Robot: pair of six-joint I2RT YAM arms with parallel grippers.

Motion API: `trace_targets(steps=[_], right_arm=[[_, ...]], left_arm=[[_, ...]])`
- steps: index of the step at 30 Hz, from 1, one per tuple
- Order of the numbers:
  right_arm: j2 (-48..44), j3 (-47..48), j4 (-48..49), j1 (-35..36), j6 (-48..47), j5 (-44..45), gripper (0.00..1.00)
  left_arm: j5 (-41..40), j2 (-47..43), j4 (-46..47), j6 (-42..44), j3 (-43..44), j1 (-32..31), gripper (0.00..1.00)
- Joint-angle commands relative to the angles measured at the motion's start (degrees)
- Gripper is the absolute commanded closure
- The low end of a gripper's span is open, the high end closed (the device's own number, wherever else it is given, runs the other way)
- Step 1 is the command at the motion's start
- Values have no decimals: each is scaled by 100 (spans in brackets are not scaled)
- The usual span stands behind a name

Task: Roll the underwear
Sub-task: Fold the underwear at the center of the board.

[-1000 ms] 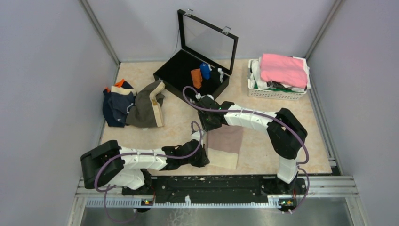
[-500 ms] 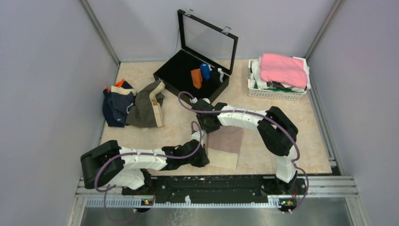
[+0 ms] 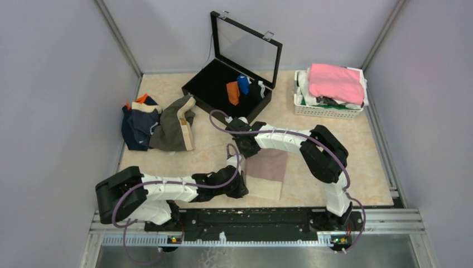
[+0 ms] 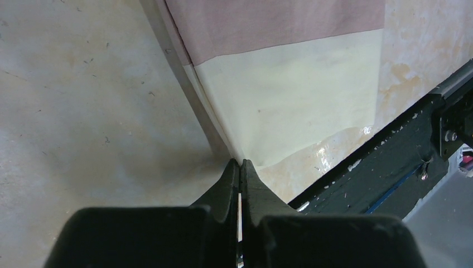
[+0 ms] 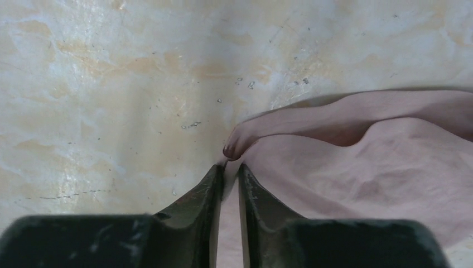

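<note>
A pale pink-beige underwear (image 3: 269, 172) with a cream waistband lies flat on the table just in front of the arms. My left gripper (image 3: 241, 188) is at its near left corner. In the left wrist view the jaws (image 4: 240, 163) are pressed together on the waistband's edge (image 4: 290, 95), which lifts up into them. My right gripper (image 3: 248, 151) is at the far left corner. In the right wrist view its jaws (image 5: 230, 167) stand narrow with pink cloth (image 5: 390, 167) between them and a small fold poking out past the tips.
An open black case (image 3: 207, 89) at the back holds an orange roll (image 3: 233, 92) and a blue roll (image 3: 243, 84). A white basket (image 3: 329, 107) with a bright pink cloth (image 3: 336, 82) stands back right. Navy (image 3: 136, 127) and olive-brown (image 3: 175, 127) briefs lie heaped at left.
My right gripper has come down a little at the cloth's far corner and its jaws have narrowed onto it. The left gripper stays put and has closed fully.
</note>
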Motion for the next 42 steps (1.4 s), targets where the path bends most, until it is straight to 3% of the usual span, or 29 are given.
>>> trace_targets(steps=[1,5,9,15,19,29,35,42], right_arm=[[117,220,23,69,-50,257,88],[14,147,184,57,-24,393,100],[-209,-58,494,-82,96,239,100],[-735,-654,1593,-608,476,-876,100],[-1092,-930,2063,-772,676,-1090,100],[-2003,-2109,3323,-1275,1278,-1573,100],[-2453,-2503,3289,-1370,1256,-1338,100],[-2896,-3063,3204,-1387,1317,-965,100]], left_arm=[[42,-12,222,79,-28,1,100],[40,-39,80,187,12,1,100],[-366,-278,-496,249,129,1,100],[-1147,-460,-1821,754,785,10,100],[-1478,-343,-2309,1086,1251,10,100],[-1335,199,-2876,2209,2098,-7,100],[-1674,547,-3369,2604,2475,-29,100],[-1417,493,-3385,2901,2621,-101,100]])
